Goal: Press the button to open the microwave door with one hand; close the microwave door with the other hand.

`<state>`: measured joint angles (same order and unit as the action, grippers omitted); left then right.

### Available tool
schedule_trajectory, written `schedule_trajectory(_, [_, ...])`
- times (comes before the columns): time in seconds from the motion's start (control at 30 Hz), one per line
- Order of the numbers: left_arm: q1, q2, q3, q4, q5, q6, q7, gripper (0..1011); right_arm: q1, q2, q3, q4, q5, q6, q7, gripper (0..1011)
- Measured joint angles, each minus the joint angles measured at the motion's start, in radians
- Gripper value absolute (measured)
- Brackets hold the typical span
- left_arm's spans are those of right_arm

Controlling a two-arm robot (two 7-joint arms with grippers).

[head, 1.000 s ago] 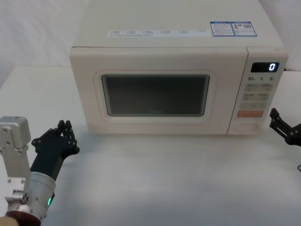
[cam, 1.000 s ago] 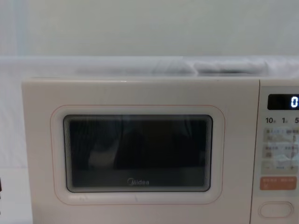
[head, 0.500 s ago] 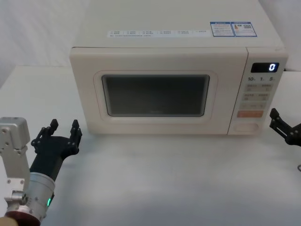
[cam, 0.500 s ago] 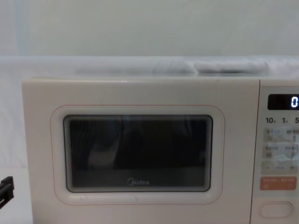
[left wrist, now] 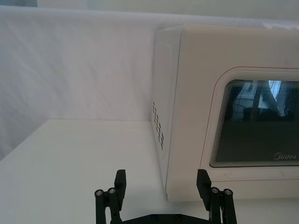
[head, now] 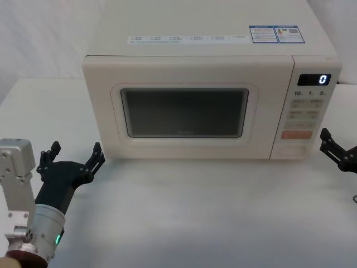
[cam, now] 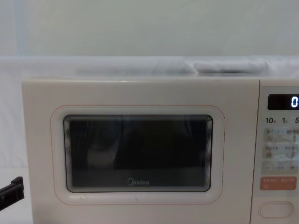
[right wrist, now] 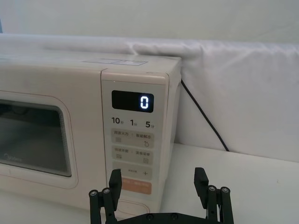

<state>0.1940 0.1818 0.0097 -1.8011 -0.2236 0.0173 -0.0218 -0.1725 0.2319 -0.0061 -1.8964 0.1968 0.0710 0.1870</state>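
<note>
1. The microwave door [head: 184,114] was shut flush with the front of the oven, which stood on the white worktop [head: 212,212]; its dark window and the grey logo at the bottom of its glass faced the robot.
2. The button [head: 292,150], a wide oval cream key, sat at the bottom of the control panel on the oven's right side, directly under the orange key [head: 295,134]. Nothing was touching it.
3. The display [head: 314,79] at the top of the panel read "0".
4. The left claw [head: 75,157] hovered low over the worktop near the oven's front left corner, fingers spread wide and holding nothing. In the left wrist view its two fingertips [left wrist: 120,179] straddled that corner, apart from the casing.
5. In the chest view one dark finger of the left claw [cam: 11,193] showed at the lower left, just beside the door's edge.
6. The right claw [head: 336,149] waited at the right edge of the head view, beside the control panel and roughly level with the button, clear of the oven.
7. From the right wrist view the right claw's fingers [right wrist: 201,179] stood wide apart and empty, pointing toward the panel's lower part.
</note>
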Motion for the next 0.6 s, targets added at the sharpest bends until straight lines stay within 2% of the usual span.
schedule_trajectory(0.6, [0.0, 0.0, 0.0, 0.0, 0.0, 0.0, 0.0, 1001, 0.0, 0.0, 0.0, 0.0, 0.0, 0.0, 0.0, 1002])
